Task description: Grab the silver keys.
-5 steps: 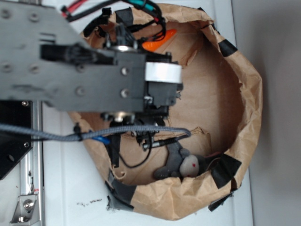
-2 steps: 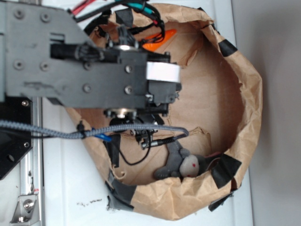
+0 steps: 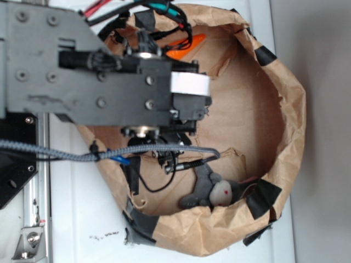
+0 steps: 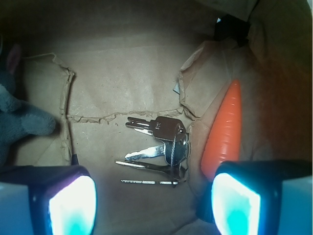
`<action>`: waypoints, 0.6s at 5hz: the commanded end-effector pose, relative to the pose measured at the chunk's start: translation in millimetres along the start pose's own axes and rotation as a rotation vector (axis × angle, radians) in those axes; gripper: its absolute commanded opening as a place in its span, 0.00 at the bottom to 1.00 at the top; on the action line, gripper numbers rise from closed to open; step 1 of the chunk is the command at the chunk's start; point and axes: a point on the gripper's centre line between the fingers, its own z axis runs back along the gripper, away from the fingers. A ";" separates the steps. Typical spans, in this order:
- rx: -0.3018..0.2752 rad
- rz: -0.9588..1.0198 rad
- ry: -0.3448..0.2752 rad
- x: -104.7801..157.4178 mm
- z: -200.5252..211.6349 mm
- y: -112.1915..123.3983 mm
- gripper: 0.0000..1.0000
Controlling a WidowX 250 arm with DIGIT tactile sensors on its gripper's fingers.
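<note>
Wrist view: end effector (image 4: 154, 203) w/ fingers spread wide apart, nothing between them. One pad (image 4: 72, 205) at lower left, the other at lower right, both glowing pale cyan. The silver keys (image 4: 161, 147) lie flat on the brown paper floor of the bag (image 4: 122, 83), just ahead of the end effector and roughly centred btwn the two fingers, a bit nearer the right-hand one in frame. Blades fan out to the left from the ring; not touched by either finger. Orange toy carrot (image 4: 224, 129) lies just beside the keys on the far side of the right-hand finger line, tip pointing away from the end effector; seems to rest against a torn paper fold, tho the dim light makes contact w/ the keys hard to judge. Grey plush toy (image 4: 19, 117) sits well off to the left edge.

Exterior view: arm (image 3: 109, 82) hangs over the bag (image 3: 274, 137), hiding the keys; the bag stands on a white counter (image 3: 82, 219).
</note>
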 end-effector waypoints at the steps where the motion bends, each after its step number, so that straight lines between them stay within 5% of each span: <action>1: -0.027 -0.039 -0.031 8.9 -35.4 8.7 1.00; 3: -0.028 -0.026 -0.046 15.7 -45.1 3.0 1.00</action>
